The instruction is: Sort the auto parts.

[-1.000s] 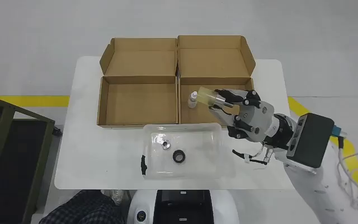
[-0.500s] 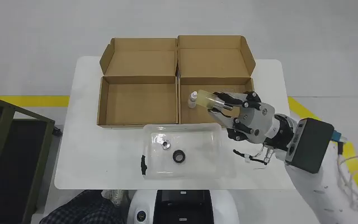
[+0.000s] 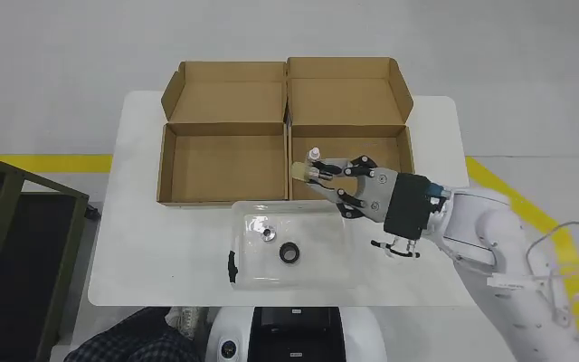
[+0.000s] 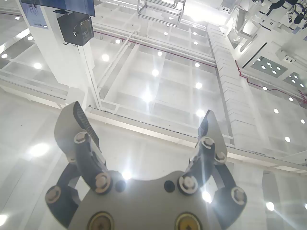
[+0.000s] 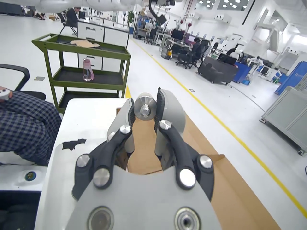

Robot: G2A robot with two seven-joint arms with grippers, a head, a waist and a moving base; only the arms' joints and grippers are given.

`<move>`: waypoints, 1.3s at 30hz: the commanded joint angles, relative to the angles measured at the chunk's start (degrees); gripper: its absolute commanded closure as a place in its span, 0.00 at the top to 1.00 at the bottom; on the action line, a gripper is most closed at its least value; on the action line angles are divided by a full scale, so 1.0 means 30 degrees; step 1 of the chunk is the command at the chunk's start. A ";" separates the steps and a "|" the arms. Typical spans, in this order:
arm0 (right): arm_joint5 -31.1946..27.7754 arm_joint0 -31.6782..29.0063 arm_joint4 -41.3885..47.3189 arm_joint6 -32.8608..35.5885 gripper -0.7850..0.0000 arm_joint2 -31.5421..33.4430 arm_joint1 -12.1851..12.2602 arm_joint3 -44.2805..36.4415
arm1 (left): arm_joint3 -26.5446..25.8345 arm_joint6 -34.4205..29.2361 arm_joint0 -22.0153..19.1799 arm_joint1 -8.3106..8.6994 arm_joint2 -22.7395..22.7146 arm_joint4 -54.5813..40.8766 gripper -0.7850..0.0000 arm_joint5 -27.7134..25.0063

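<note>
Fingers [image 5: 165,111] of right gripper [image 5: 145,99] clamp metal cylinder [image 5: 144,111] by its sides, over right cardboard box [image 3: 384,152], near-left corner. We judge it stiff, smooth, prob. slippery; grip mid-body. Left gripper [image 4: 142,108]: gaping, empty.

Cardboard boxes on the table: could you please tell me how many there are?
2. The left cardboard box and the right cardboard box stand open side by side. The right gripper holds a metal cylinder near their shared wall. None seems hidden.
</note>
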 commanded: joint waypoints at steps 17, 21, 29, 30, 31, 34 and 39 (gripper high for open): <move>-0.0506 0.0100 0.0594 0.3626 0.00 0.0609 0.0185 0.4263 | 0.0000 0.0000 0.0000 0.0000 0.0000 0.0000 1.00 0.0000; -0.0290 0.0404 0.0490 0.4725 0.00 0.0681 0.0216 0.4991 | 0.0000 0.0000 0.0000 0.0000 0.0000 0.0000 1.00 0.0000; -0.0019 0.1443 0.0398 0.7408 0.00 -0.0042 0.0167 0.6462 | 0.0000 0.0000 0.0000 0.0000 0.0000 0.0000 1.00 0.0000; 0.0002 0.1658 0.0452 0.7667 0.00 -0.0244 0.0133 0.6739 | 0.0000 0.0000 0.0000 0.0000 0.0000 0.0000 1.00 0.0000; 0.0037 0.1898 0.0455 0.7925 0.00 -0.0457 0.0094 0.7041 | 0.0000 0.0000 0.0000 0.0000 0.0000 0.0000 1.00 0.0000; 0.0212 0.2631 0.0510 0.8595 0.00 -0.1254 -0.0067 0.7979 | 0.0000 0.0000 0.0000 0.0000 0.0000 0.0000 1.00 0.0000; 0.0844 0.3864 0.0841 0.8804 0.00 -0.2308 -0.0399 0.9867 | 0.0000 0.0000 0.0000 0.0000 0.0000 0.0000 1.00 0.0000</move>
